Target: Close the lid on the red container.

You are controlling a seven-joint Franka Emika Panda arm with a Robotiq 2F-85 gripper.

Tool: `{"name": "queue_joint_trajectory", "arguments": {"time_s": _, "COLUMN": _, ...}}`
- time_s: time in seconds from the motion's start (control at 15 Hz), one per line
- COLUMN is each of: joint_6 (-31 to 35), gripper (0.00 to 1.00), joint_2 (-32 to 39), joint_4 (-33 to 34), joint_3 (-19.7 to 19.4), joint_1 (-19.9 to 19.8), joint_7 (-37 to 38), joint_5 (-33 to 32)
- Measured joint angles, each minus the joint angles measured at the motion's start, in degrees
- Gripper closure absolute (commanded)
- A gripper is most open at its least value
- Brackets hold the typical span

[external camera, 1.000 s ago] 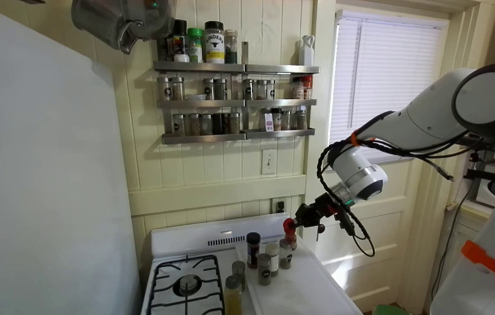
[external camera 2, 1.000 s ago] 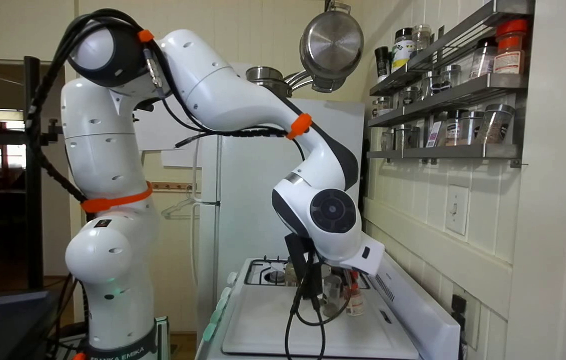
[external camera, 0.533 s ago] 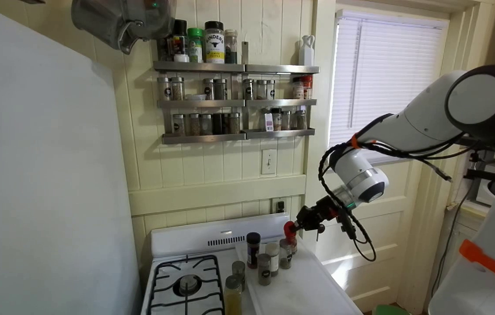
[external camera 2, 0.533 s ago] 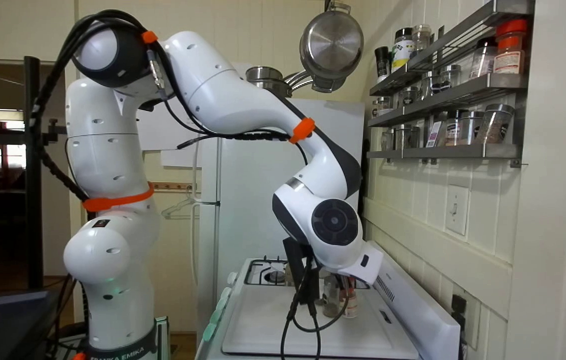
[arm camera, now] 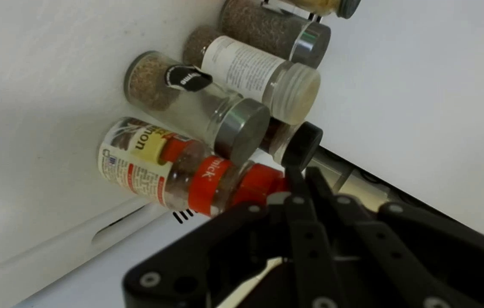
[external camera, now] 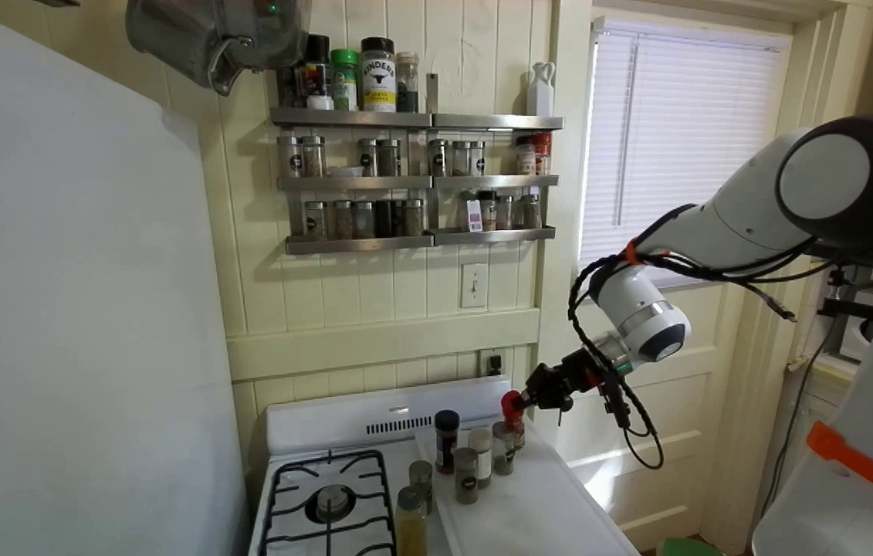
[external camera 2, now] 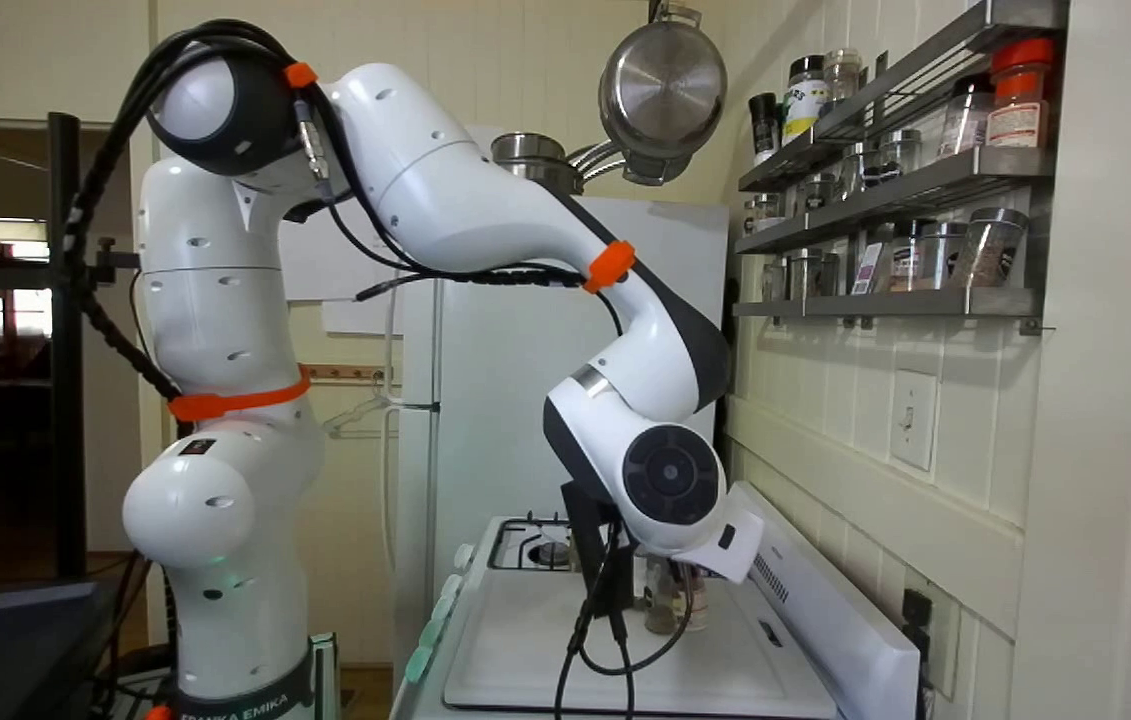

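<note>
While the red container (external camera: pixel 518 435) stands below and right of centre in an exterior view, the gripper (external camera: pixel 519 401) is at its lid (external camera: pixel 508 402). In an exterior view, the arm (external camera 2: pixel 485 210) hides the container's top. Near the wrist view's centre, the jaws stand nearly together beside the lid.

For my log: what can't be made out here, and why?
Wrist view: far end of the red lid, hidden by the tool.
Wrist view: the yellow-filled jar, cut by the top edge.
In an exterior view: top of the red container, behind the arm's wrist.
In an exterior view: writing on bottom-shelf jars, too small.
</note>
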Motion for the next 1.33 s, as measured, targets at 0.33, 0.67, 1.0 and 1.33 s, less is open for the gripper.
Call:
{"name": "queue_joint_trajectory", "arguments": {"time_s": 0.33, "joint_6": -2.2, "gripper": 0.99, "joint_2": 1.2, "joint_4": 0.1, "joint_3": -0.3, "joint_1": -1.0, "joint_7": -0.2, "joint_5": 0.4}}
{"name": "queue_joint_trajectory", "arguments": {"time_s": 0.67, "joint_6": -2.3, "gripper": 0.99, "joint_2": 3.1, "joint_4": 0.3, "joint_3": -0.3, "joint_1": -1.4, "joint_7": -0.2, "joint_5": 0.4}}
{"name": "queue_joint_trajectory", "arguments": {"time_s": 1.0, "joint_6": -2.3, "gripper": 0.69, "joint_2": 4.3, "joint_4": 0.9, "joint_3": -0.2, "joint_1": -1.5, "joint_7": -0.2, "joint_5": 0.4}}
{"name": "queue_joint_trajectory", "arguments": {"time_s": 1.33, "joint_6": -2.3, "gripper": 0.45, "joint_2": 4.3, "joint_4": 1.1, "joint_3": -0.2, "joint_1": -1.5, "joint_7": -0.2, "joint_5": 0.4}}
